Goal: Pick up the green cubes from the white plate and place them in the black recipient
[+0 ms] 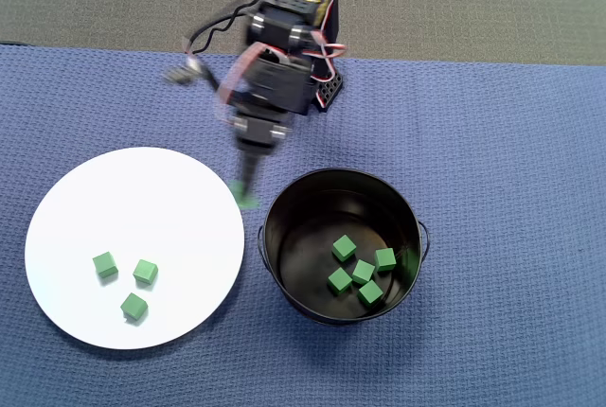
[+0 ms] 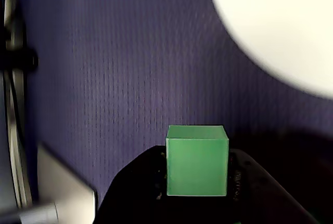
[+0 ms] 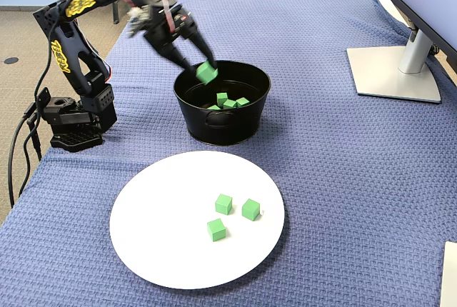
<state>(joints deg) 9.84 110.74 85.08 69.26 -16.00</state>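
1. Between the white plate (image 1: pixel 57 227) and the black recipient (image 1: pixel 275 265), over the blue cloth (image 1: pixel 492 142), we see the gripper (image 1: pixel 248 197) pinching one green cube (image 2: pixel 196 160); the wrist view shows the cube clamped squarely between the dark jaws.
2. From the gripper, the recipient lies to the right in the overhead view, its near rim just beside the held cube. In the fixed view the cube (image 3: pixel 206 72) sits at the rim's left edge, not yet over the opening.
3. We judge the coming move to be a short carry rightward, over the rim, before release.
4. Five cubes (image 1: pixel 362 272) already rest on the recipient's floor.
5. Three cubes (image 1: pixel 133 280) remain on the plate, grouped low on it, well apart from the gripper.
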